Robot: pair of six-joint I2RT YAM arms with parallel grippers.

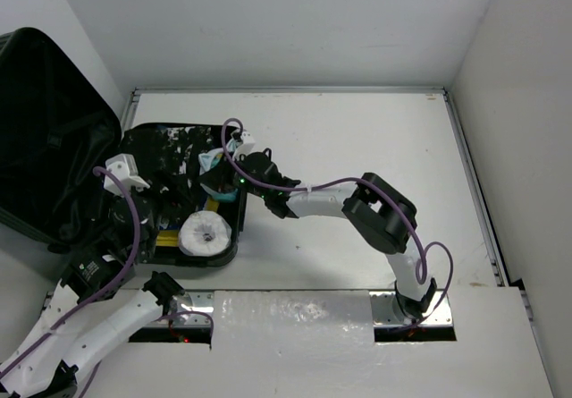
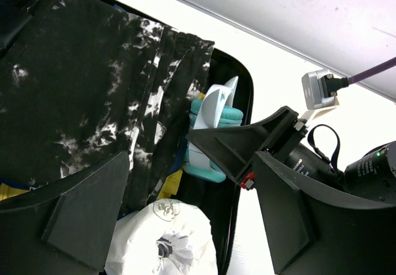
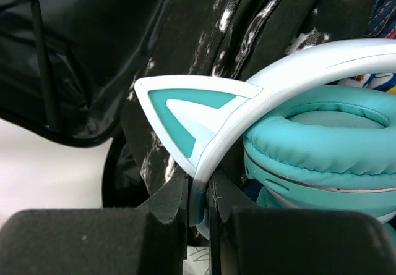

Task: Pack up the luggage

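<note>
Pinched edge-on between the fingers of the right gripper (image 3: 198, 201), the headband (image 3: 297, 71) of the teal cat-ear headphones (image 3: 322, 145) is held inside the right wall of the open luggage (image 1: 54, 121) at the left of the table (image 1: 375, 139), beside a mottled black garment (image 2: 80, 89), so it can be twisted loose or snagged on the rim if released askew.

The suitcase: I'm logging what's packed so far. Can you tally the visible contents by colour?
Black with white splashes: 1, crumpled fabric garment
Teal and white: 1, padded cat-ear headphones
White: 1, round tied plastic bundle
Yellow: 1, flat item, mostly hidden
Total: 4, inside the black hard-shell suitcase
</note>
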